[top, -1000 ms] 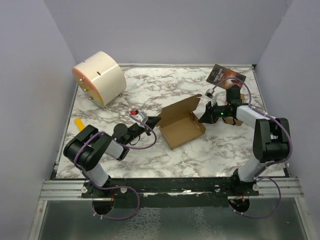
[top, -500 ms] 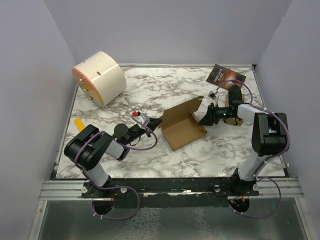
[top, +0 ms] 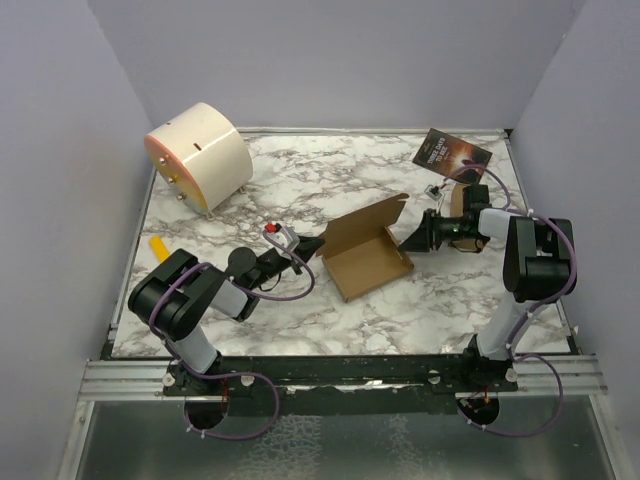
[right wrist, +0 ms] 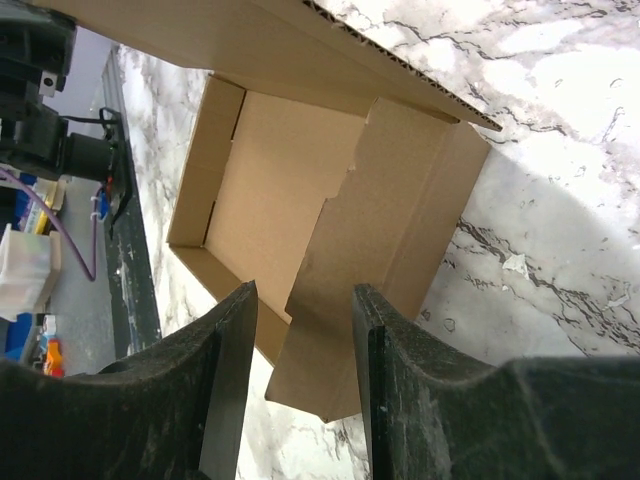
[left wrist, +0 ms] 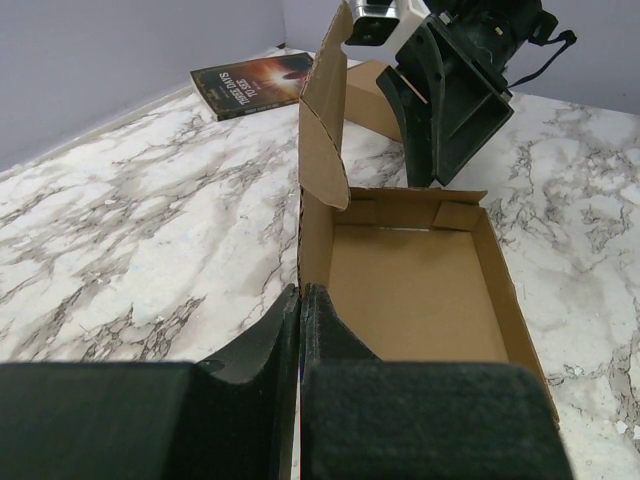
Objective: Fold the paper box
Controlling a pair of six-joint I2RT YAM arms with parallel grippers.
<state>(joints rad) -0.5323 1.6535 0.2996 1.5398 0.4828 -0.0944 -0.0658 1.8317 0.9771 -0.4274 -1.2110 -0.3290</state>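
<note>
The paper box point(top: 372, 262) lies mid-table as an open brown tray with its lid flap point(top: 368, 212) raised at the far side. In the left wrist view the box point(left wrist: 415, 290) opens just ahead of me, and my left gripper point(left wrist: 301, 290) is shut on the near end of its left wall. From above, that left gripper point(top: 312, 243) sits at the box's left corner. My right gripper point(top: 412, 240) is open at the box's right end. In the right wrist view a side flap point(right wrist: 370, 270) of the box point(right wrist: 275, 190) shows between the spread right gripper point(right wrist: 300, 292) fingers.
A white drum point(top: 200, 155) stands at the back left. A dark booklet point(top: 452, 152) lies at the back right. A smaller brown box point(top: 472, 228) sits behind the right arm. A yellow piece point(top: 158, 248) lies near the left edge.
My right gripper has opened at the box's right end. The box has shifted slightly. The left gripper has stayed shut in place.
</note>
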